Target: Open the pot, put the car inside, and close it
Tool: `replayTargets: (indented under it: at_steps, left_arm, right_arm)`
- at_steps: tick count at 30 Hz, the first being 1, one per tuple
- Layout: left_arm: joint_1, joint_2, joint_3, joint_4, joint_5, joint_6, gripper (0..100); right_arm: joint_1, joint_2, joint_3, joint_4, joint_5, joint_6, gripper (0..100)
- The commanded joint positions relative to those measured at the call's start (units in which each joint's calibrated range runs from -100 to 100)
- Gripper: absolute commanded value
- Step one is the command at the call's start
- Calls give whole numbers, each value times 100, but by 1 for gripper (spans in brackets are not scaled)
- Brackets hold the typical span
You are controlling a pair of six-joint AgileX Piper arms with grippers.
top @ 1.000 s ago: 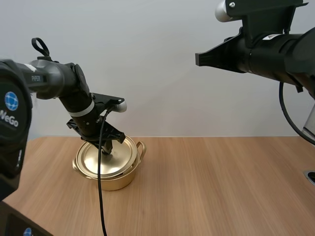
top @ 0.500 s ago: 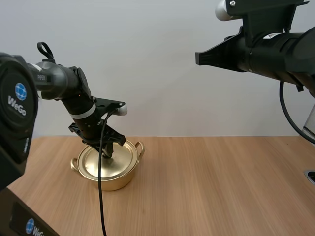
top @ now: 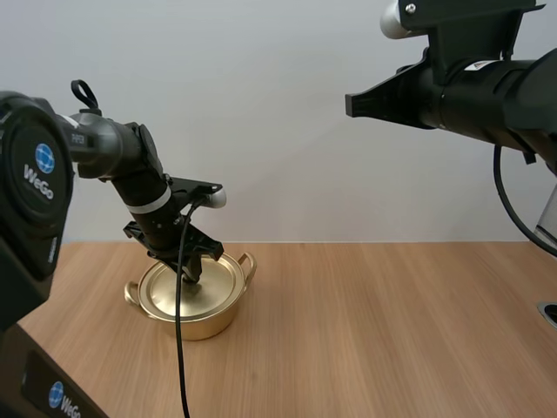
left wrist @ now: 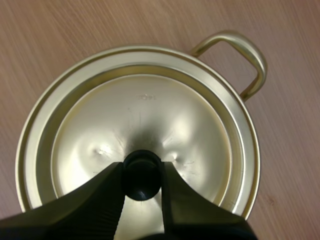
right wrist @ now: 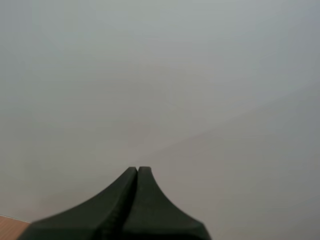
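A golden pot [top: 207, 323] stands on the wooden table at the left, its golden lid [top: 219, 277] lying flat on the rim. My left gripper [top: 191, 277] reaches down onto the lid's centre. From the left wrist, the two black fingers of my left gripper [left wrist: 142, 172] pinch the lid's black knob [left wrist: 142, 166], and the lid [left wrist: 145, 110] sits level inside the pot's rim. My right gripper [top: 352, 104] hangs high above the table, far from the pot. Its fingers lie together as one dark wedge [right wrist: 137, 171] against the plain wall.
One loop handle [left wrist: 243, 55] of the pot sticks out to the side, a second handle [top: 131, 292] shows at its left. Bare wooden table [top: 392, 331] stretches to the right of the pot.
The lid, earlier tilted and offset over the pot, has come down and now lies flat on the rim. My left gripper moved with it. The right arm has not moved.
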Motion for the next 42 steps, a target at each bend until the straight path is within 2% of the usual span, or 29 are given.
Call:
replayTargets:
  at_steps: [1,6,22,23,26,27,30,31,42]
  left_arm:
    - [5,1,-4,-24,-5,4,4]
    - [5,1,-4,-101,-30,4,15]
    - [5,1,-4,-101,-44,-16,16]
    - [5,1,-4,-101,-29,-16,19]
    - [5,1,-4,-101,-29,-25,38]
    - [5,1,-4,-101,-29,-52,54]
    - [5,1,-4,-101,-10,-52,79]
    - [5,1,-4,-90,8,-52,81]
    - [5,-26,-16,-90,-287,-52,81]
  right_arm:
    - [-3,3,-4,2,6,2,0]
    - [-3,3,-4,2,6,2,0]
    - [-3,3,-4,2,202,2,0]
    - [-3,3,-4,2,202,2,0]
    - [-3,3,-4,2,202,2,0]
    - [-3,3,-4,2,202,2,0]
    - [-3,3,-4,2,202,2,0]
    - [-3,3,-4,2,202,2,0]
    - [-3,3,-4,2,202,2,0]
